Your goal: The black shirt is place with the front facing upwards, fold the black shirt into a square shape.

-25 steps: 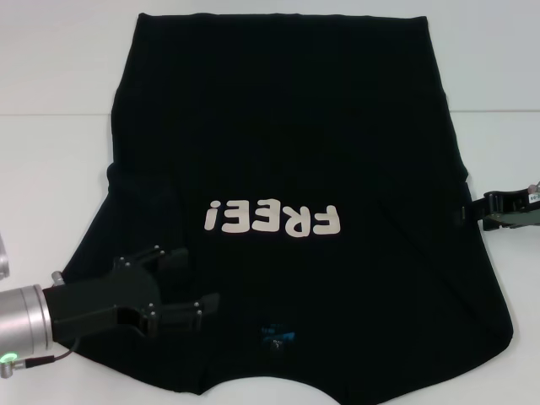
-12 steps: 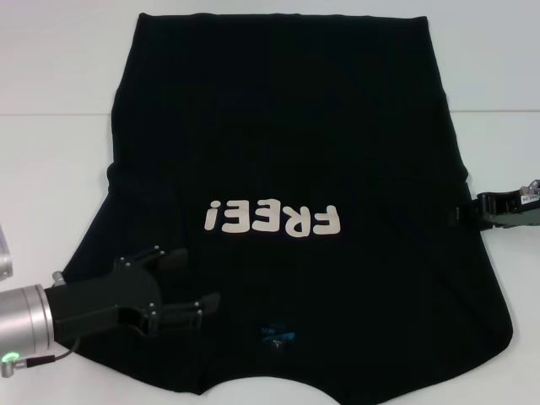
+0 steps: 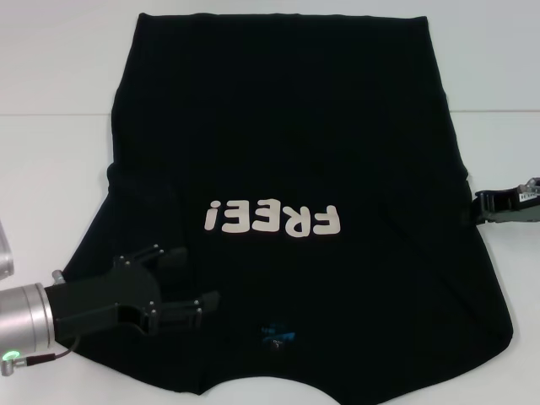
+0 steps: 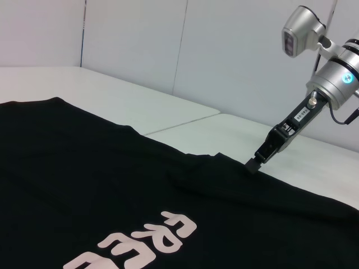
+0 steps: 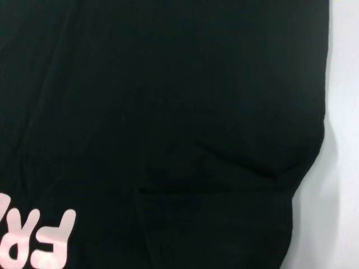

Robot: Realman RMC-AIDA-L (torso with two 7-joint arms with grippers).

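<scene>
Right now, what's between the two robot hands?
In the head view, only the black shirt lies between the left gripper and right gripper; its white FREE! lettering sits on that stretch.

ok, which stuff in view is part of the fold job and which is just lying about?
In the job:
black shirt, flat, lettering up
left gripper, open, over the shirt near its collar
right gripper, at the shirt's right edge

Lying about:
only the white table; no loose items
</scene>
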